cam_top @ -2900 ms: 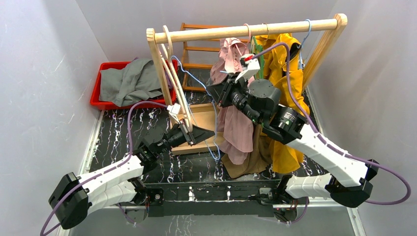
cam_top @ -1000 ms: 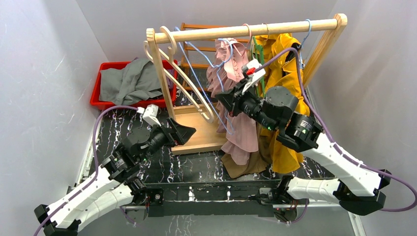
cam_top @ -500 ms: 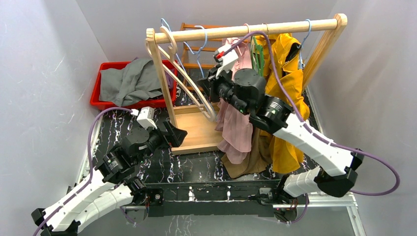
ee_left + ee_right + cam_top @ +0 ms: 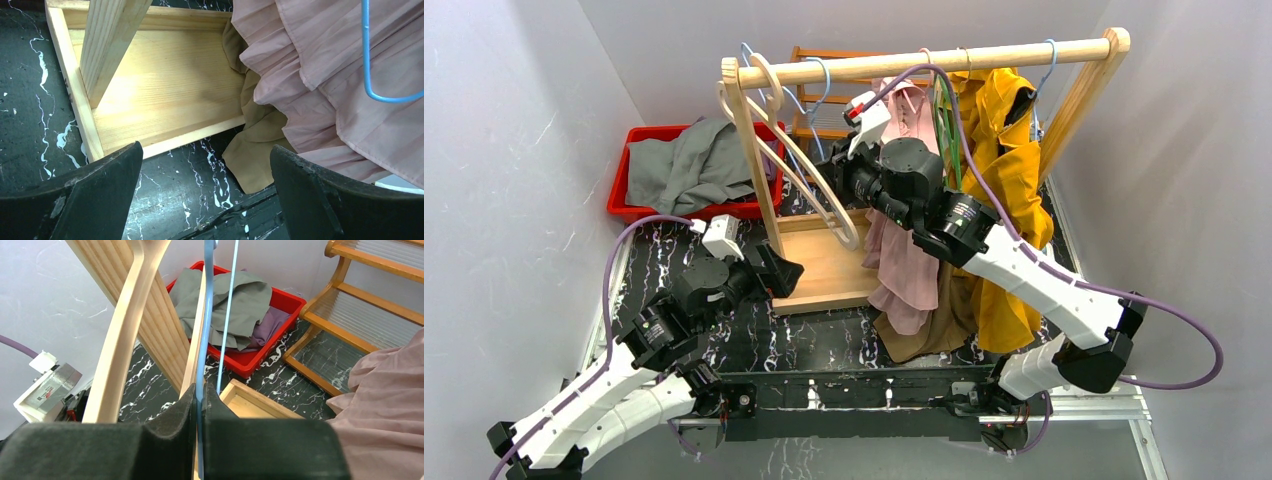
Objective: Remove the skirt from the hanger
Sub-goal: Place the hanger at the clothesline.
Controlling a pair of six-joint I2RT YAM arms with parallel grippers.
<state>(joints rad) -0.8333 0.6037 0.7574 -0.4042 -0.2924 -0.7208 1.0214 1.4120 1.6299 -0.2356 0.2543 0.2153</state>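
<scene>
The right arm is raised toward the rail (image 4: 984,55). The right claw (image 4: 199,396) is clamped on the thin wire of the blue hanger (image 4: 206,315) — in its wrist view we see both pads pinched against the wire with no gap. From above, that claw sits high, just left of the skirt (image 4: 909,270) and close to the wooden hanger (image 4: 809,180) that hangs by the left post.

The skirt, pale pink and pleated, hangs under the rail between the wooden hanger and the yellow garment (image 4: 1009,190), with its hem down by the tray (image 4: 824,265). Its top shows, hung from a pink hanger. In the left wrist view a bend of blue wire lies across its pleats.

The left claw (image 4: 205,150) is spread wide and holds nothing. It hovers well above the tabletop (image 4: 30,100) at the tray's near edge, facing the skirt's hem and a brown cloth (image 4: 255,145) bunched beneath it.

At the far left a red bin (image 4: 639,212) holds a grey cloth (image 4: 679,165) — well apart from both claws.
</scene>
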